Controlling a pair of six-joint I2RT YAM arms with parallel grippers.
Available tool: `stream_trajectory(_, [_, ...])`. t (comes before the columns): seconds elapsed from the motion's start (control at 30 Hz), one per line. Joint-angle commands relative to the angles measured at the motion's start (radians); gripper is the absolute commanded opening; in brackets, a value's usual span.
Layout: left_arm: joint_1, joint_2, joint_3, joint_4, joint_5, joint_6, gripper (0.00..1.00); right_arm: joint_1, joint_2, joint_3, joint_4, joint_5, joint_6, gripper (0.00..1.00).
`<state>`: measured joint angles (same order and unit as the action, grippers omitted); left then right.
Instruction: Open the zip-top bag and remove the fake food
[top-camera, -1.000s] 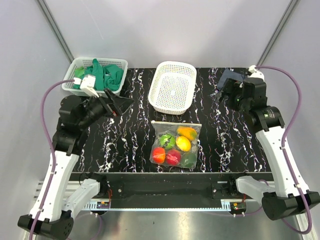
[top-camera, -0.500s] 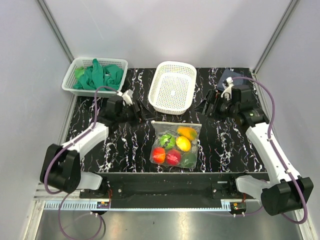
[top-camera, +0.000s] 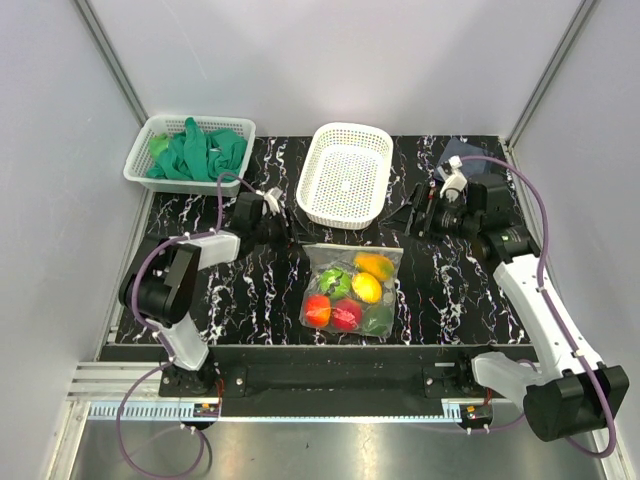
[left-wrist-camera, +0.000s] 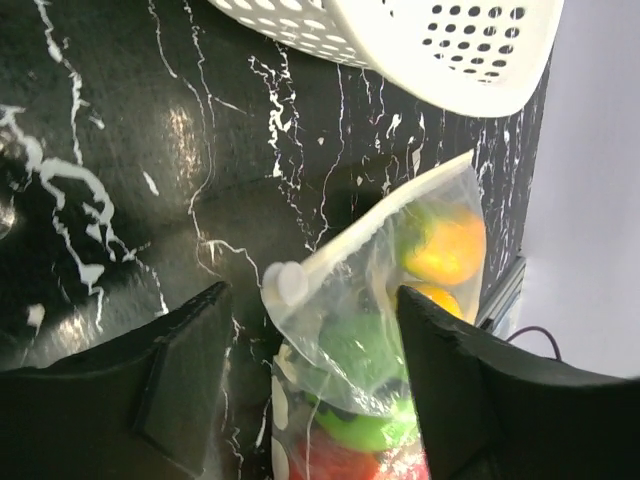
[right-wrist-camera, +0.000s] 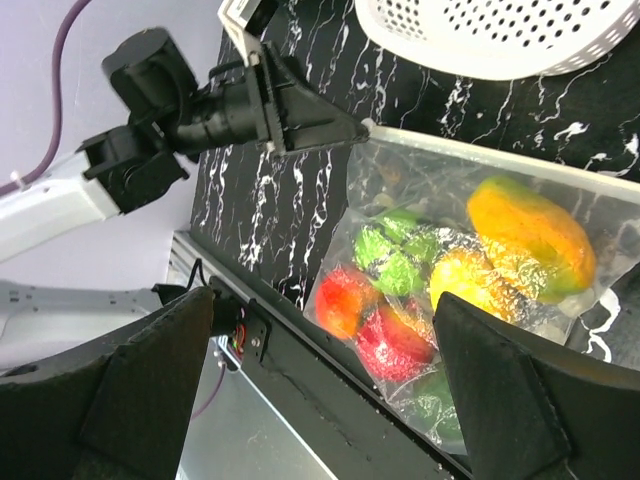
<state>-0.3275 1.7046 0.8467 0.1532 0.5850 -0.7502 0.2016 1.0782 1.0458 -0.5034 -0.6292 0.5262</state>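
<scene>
The zip-top bag (top-camera: 351, 291) lies flat near the table's front, its whitish zip strip (top-camera: 350, 247) along the far edge. Inside are the fake food pieces (top-camera: 367, 287): orange, yellow, green and red. My left gripper (top-camera: 287, 234) is low at the bag's far-left corner and open. In the left wrist view my left gripper (left-wrist-camera: 310, 300) straddles the bag's corner (left-wrist-camera: 380, 300) and its white slider (left-wrist-camera: 285, 283), with no grip. My right gripper (top-camera: 418, 212) is open, just off the far-right corner. In the right wrist view my right gripper (right-wrist-camera: 325, 310) looks across the bag (right-wrist-camera: 470, 290).
A white lattice basket (top-camera: 346, 175) stands just behind the bag. A second basket (top-camera: 165, 128) with green gloves (top-camera: 205, 152) is at the back left. The table's front edge (top-camera: 340, 347) runs close to the bag's near side.
Both arms have swung down and inward. My left gripper has gone from the left side to the bag's far-left corner. My right gripper has come lower and closer to the far-right corner.
</scene>
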Motion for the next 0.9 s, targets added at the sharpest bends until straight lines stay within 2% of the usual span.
stream_trajectory(0.0, [0.004,0.055,0.017,0.178,0.094,-0.017,0.44,-0.004,-0.003,-0.012,0.04,-0.056,-0.025,1.0])
stream_trajectory(0.07, [0.004,0.07,0.011,0.246,0.124,-0.034,0.34,-0.004,0.011,-0.01,0.04,-0.069,-0.025,1.0])
stream_trajectory(0.1, [0.004,0.07,0.006,0.258,0.133,-0.035,0.26,-0.004,0.018,-0.009,0.042,-0.088,-0.029,1.0])
stream_trajectory(0.13, [0.004,0.07,0.009,0.27,0.147,-0.035,0.23,-0.004,0.025,-0.006,0.042,-0.101,-0.031,1.0])
stream_trajectory(0.2, [0.005,0.069,0.024,0.266,0.159,-0.025,0.13,-0.004,0.045,0.0,0.043,-0.121,-0.028,1.0])
stream_trajectory(0.27, [0.005,0.058,0.041,0.227,0.171,0.002,0.09,-0.004,0.063,0.002,0.057,-0.129,-0.032,1.0])
stream_trajectory(0.3, [0.005,0.055,0.058,0.215,0.177,0.006,0.02,-0.004,0.069,0.002,0.065,-0.133,-0.032,1.0])
stream_trajectory(0.33, [0.005,0.044,0.064,0.21,0.191,0.012,0.0,-0.002,0.074,0.003,0.077,-0.135,-0.032,1.0])
stream_trajectory(0.47, [0.005,-0.017,0.097,0.177,0.222,0.04,0.0,-0.004,0.109,0.019,0.111,-0.164,-0.046,1.0])
stream_trajectory(0.67, [-0.008,-0.115,0.233,0.043,0.329,0.121,0.0,0.01,0.135,-0.02,0.385,-0.277,0.015,0.99])
stream_trajectory(0.87, [-0.027,-0.175,0.299,-0.024,0.429,0.172,0.0,0.019,0.196,0.049,0.456,-0.302,-0.122,0.97])
